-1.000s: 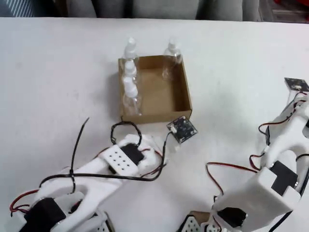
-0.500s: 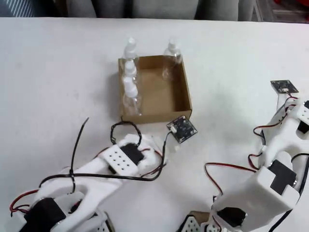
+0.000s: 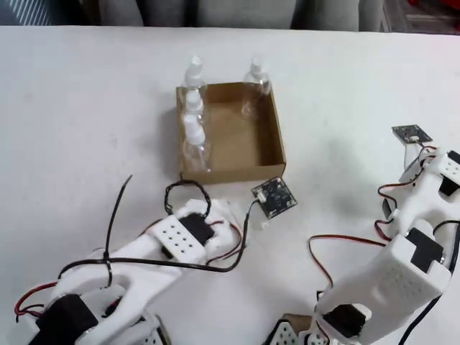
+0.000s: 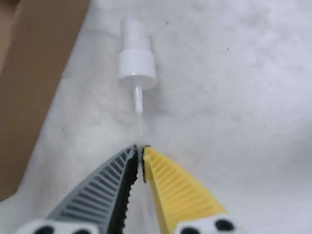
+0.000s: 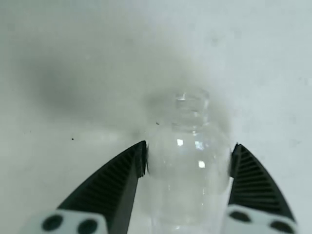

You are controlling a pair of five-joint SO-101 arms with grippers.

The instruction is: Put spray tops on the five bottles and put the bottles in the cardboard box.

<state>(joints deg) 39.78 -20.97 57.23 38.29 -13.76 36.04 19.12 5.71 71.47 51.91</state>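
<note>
The 5th bottle (image 5: 187, 141), open-necked and with no top on it, sits clamped between the jaws of my right gripper (image 5: 188, 147), near the table's (image 3: 86, 108) right edge. The last spray top (image 4: 137, 61) sticks out beyond my left gripper (image 4: 140, 148), whose jaws are pinched together on its thin dip tube alone, just beside the cardboard box's (image 3: 277, 144) near wall. 4 capped bottles (image 3: 194, 136) stand in the box. I judge that tube grip weak: the top could swivel or slip during threading, and the slick bottle could twist.
</note>
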